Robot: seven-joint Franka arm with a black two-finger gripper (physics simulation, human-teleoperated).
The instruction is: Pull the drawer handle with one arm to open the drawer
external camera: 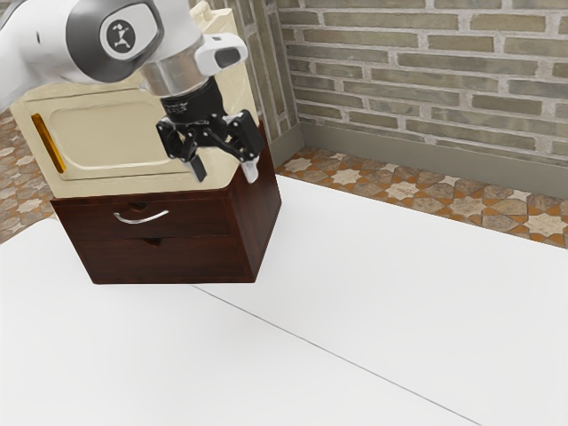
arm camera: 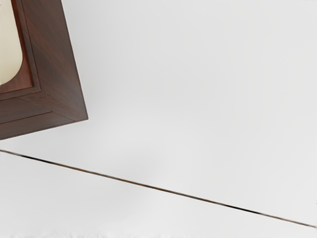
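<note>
My gripper (external camera: 225, 176) stands open, its two black fingers spread with nothing between them. It hangs above the dark wooden cabinet (external camera: 266, 209), toward the cabinet's end at the exterior view's right, higher than the handle. The silver curved handle (external camera: 142, 218) is on the front of the upper drawer (external camera: 191, 222), which is closed. Below it, a lower drawer front (external camera: 169, 260) is flush too. In the wrist view, a corner of the cabinet (arm camera: 54, 64) shows from above, with the handle out of sight there.
A cream-coloured box-like object (external camera: 115, 133) with a yellow strip stands on the cabinet. The white table (external camera: 355, 293) has a thin dark seam running in front of the cabinet. A brick wall (external camera: 426, 80) and patterned floor (external camera: 399, 191) lie beyond the table.
</note>
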